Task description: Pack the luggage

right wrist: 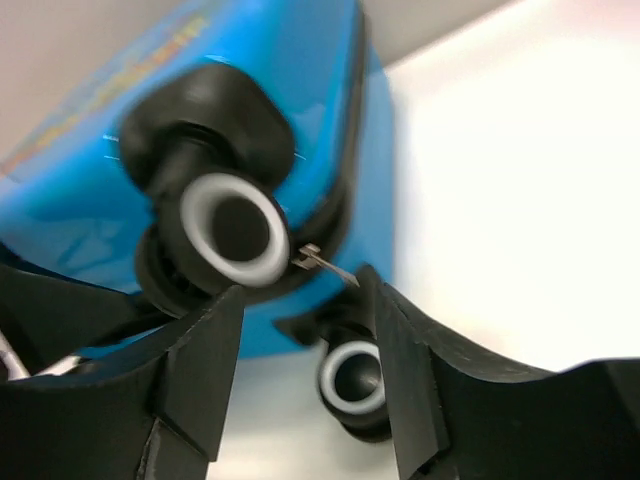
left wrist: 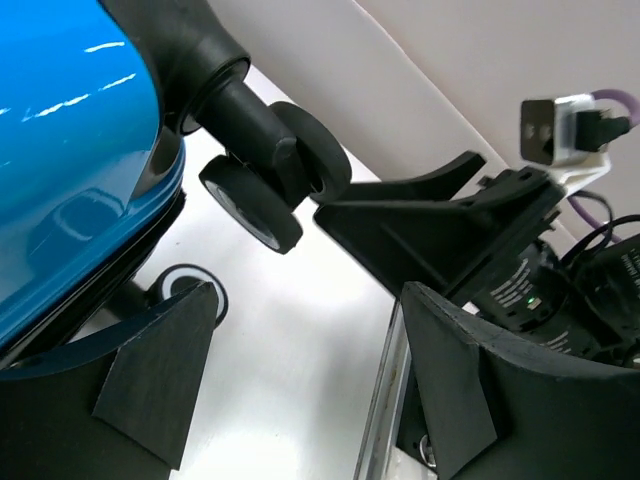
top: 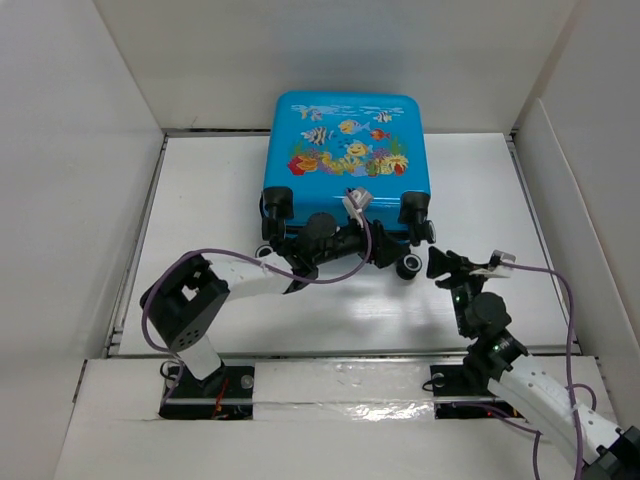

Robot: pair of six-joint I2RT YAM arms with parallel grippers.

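Apparently hunting for the zipper, the left gripper lies with fingers spread along the wheeled edge of the shut luggage. Just past its tips the right gripper, likewise spread, frames a wheel and a small metal tab ahead.

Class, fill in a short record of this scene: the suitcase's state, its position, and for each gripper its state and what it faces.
luggage: blue, fish print, lying flat, appears closed
position: far side of the table, wheels toward the arms
left gripper: open, empty, beside a black wheel
right gripper: open, empty, facing a white-hubbed wheel and a small metal tab
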